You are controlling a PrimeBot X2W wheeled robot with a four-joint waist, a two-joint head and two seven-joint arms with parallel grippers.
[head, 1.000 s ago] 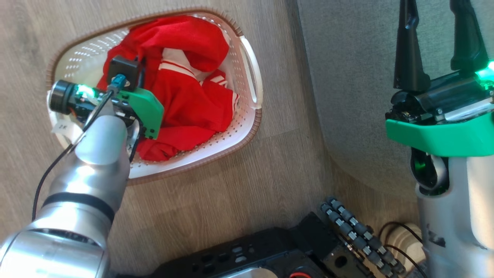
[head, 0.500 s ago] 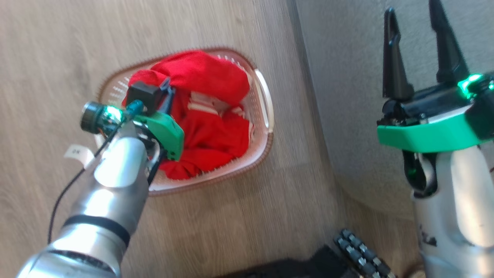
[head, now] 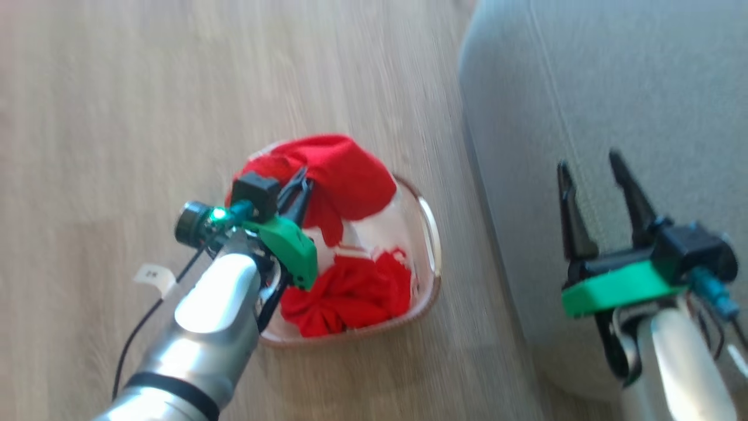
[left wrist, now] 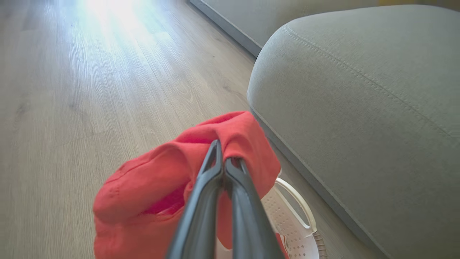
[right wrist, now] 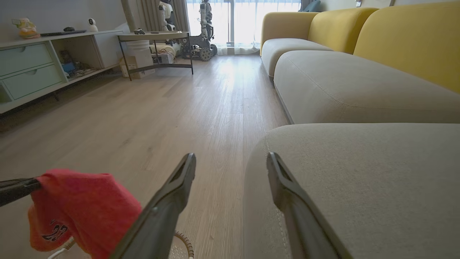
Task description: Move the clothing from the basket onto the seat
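Observation:
My left gripper [left wrist: 221,151] is shut on a fold of a red garment [left wrist: 158,180], which hangs bunched above the cream basket [head: 429,280]. In the head view that gripper [head: 302,180] holds the garment [head: 350,175] over the basket's far end. Another piece of red clothing [head: 350,295] with white trim lies inside the basket. The grey-green seat [head: 613,88] stands right of the basket. My right gripper [head: 589,165] is open over the seat's edge, with nothing between its fingers. The right wrist view shows this gripper [right wrist: 230,158], the seat [right wrist: 359,172] and the lifted garment [right wrist: 82,208].
The basket stands on a wooden floor [head: 146,88], close to the sofa's base. Further seat cushions with yellow backs [right wrist: 406,36] run along the right. A low sideboard [right wrist: 32,68], a small table [right wrist: 158,39] and another robot [right wrist: 205,21] stand far off.
The head camera has pulled back, so the whole picture shifted. My left gripper has risen with a red garment, pulling it up out of the basket. The right gripper stays open.

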